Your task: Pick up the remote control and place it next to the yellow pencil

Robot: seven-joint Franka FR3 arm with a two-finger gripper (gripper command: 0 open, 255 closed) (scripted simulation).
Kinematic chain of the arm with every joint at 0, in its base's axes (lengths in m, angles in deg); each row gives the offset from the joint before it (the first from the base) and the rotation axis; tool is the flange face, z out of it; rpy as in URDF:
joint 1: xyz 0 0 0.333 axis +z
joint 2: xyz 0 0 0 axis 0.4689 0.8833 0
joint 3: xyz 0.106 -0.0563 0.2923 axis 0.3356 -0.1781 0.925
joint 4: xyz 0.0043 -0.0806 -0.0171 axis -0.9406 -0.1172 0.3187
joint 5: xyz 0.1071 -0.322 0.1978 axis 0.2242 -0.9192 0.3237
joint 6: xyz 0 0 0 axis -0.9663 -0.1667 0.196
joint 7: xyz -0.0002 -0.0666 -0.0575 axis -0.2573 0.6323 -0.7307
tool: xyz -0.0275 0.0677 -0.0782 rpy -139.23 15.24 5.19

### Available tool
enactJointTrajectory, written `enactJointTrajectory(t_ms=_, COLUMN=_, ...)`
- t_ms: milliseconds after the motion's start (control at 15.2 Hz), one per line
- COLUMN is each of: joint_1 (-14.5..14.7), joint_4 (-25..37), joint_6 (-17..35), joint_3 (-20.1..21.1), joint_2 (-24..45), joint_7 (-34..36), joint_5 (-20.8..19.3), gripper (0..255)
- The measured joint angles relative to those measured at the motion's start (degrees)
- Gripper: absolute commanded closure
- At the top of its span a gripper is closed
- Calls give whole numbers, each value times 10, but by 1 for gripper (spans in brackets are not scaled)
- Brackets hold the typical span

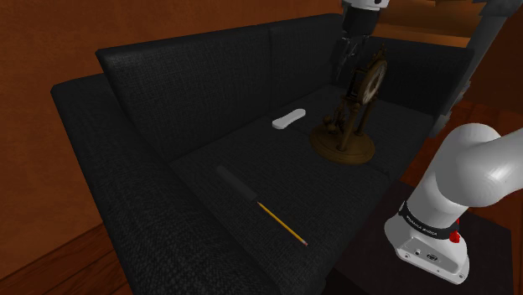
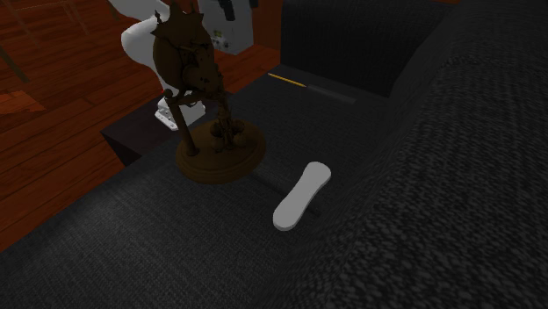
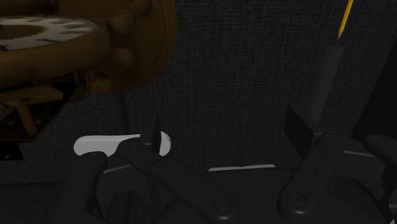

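1. The white, flat, oblong remote control (image 1: 289, 119) is seen lying on the seat of the black fabric sofa (image 1: 151, 92), just above the centre of the shoulder view. It is at the foot of the backrest, just beside the round base of a brown wooden clock ornament on a stand (image 1: 352, 117).
2. The black two-finger gripper (image 1: 350, 52) is found at the upper right of the shoulder view, above the ornament's top and raised well clear of the seat.
3. In the wrist view the jaws are seen spread apart with nothing between them. The remote control (image 3: 98, 145) is partly covered by one finger (image 3: 153, 137) and is not in the gap.
4. The thin yellow pencil (image 1: 281, 222) is noted at the lower centre of the shoulder view, near the seat's front edge. It lies end to end with a dark grey rod-shaped object (image 1: 235, 183) and well apart from the remote control.
5. Done: nothing is judged complete; the remote control is neither grasped nor lifted.
6. Left: the jaws are to be lined up over the remote control, lowered and closed. The remote control is then to be carried across the seat and set down beside the pencil.
7. The ornament's closeness to the remote control is judged a collision hazard on descent.
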Motion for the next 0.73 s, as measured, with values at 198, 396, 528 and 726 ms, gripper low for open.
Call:
enactJointTrajectory(t_ms=198, joint_1=4, joint_4=-10, joint_6=12, joint_3=-20, joint_2=5, joint_7=-38, joint_5=-10, gripper=0)
enactJointTrajectory(t_ms=396, joint_1=16, joint_4=-19, joint_6=42, joint_3=-62, joint_2=34, joint_7=-127, joint_5=-30, gripper=0)
enactJointTrajectory(t_ms=528, joint_1=25, joint_4=-17, joint_6=62, joint_3=-94, joint_2=61, joint_7=-192, joint_5=-43, gripper=0)
enactJointTrajectory(t_ms=726, joint_1=39, joint_4=-14, joint_6=93, joint_3=-138, joint_2=102, joint_7=-289, joint_5=-57, gripper=0)
